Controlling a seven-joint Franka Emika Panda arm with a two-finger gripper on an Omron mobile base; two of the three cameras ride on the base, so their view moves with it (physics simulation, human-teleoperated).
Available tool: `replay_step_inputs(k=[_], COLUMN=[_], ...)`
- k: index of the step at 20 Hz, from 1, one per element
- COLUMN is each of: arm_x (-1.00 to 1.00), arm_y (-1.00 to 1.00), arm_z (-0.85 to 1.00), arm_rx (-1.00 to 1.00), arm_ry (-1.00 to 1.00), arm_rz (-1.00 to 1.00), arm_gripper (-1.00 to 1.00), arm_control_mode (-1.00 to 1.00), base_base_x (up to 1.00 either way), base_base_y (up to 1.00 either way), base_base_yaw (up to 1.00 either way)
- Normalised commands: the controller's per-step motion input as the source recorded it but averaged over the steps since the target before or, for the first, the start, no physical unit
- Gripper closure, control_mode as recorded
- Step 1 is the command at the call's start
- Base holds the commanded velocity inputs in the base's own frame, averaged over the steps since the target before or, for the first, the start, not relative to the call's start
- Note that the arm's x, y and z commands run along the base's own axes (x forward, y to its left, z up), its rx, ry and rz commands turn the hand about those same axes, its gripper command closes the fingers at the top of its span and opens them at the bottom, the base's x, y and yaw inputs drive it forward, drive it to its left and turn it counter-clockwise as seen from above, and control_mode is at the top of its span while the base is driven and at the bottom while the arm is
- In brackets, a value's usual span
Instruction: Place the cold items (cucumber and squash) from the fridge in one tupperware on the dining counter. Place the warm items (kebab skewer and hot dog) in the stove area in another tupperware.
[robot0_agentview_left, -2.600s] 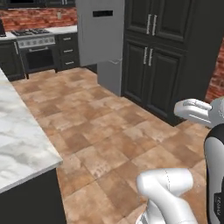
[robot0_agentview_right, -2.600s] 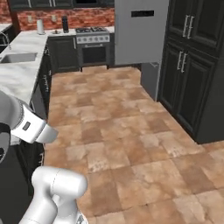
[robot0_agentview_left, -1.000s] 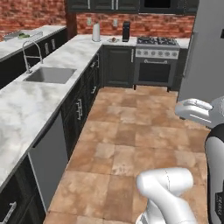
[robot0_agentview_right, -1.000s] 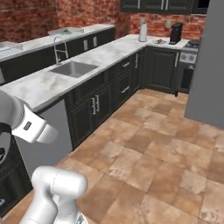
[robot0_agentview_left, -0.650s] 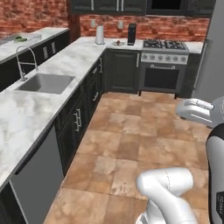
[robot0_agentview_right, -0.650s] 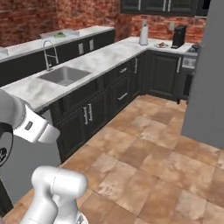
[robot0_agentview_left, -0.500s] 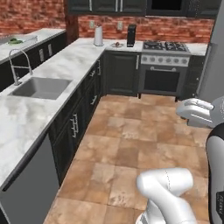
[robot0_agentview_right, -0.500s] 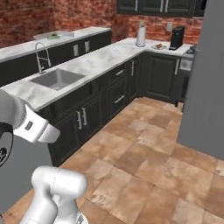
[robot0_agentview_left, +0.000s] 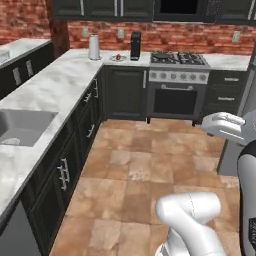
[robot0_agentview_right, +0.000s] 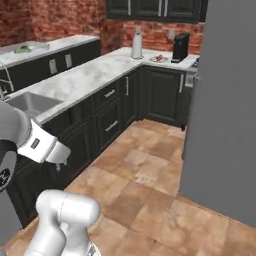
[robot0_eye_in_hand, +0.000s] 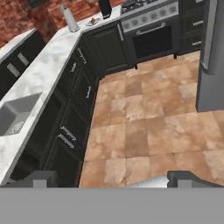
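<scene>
Kitchen floor (robot0_eye_in_hand: 144, 118) – claw (robot0_eye_in_hand: 111, 178) wide, empty

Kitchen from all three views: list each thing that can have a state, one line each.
gripper: open, holding nothing
oven door: shut
lower cabinet doors: shut
counter drawers: shut
fridge: upper door open
sink: looks dry, no water running

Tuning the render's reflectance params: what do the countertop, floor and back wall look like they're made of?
Countertop: looks like polished marble, white with grey veining.
Floor: matte terracotta or stone tile, mottled brown squares with visible grout lines.
Back wall: rough red brick, with visible mortar courses.
All rendered, so these are surface looks only.
</scene>
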Motion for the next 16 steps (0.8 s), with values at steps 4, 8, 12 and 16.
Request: replay_step_inputs(k=[4, 8, 12, 16], arm_x=[0.00, 0.00, 0.00, 0.00], arm_y=[0.00, 0.00, 0.00, 0.00], arm_z=[0.00, 0.00, 0.00, 0.00], arm_rx=[0.00, 0.00, 0.00, 0.00], arm_ry=[0.00, 0.00, 0.00, 0.00], arm_rz=[0.00, 0.00, 0.00, 0.00], arm_gripper=[-1.00, -1.00, -1.00, -1.00], arm_control_mode=[1.00, 1.00, 1.00, 1.00], base_base_x=[1.00, 0.98, 1.00, 0.95], base_base_y=[0.07, 0.25, 0.30, 0.32], base_base_yaw=[-0.46, -0.38, -0.20, -0.06])
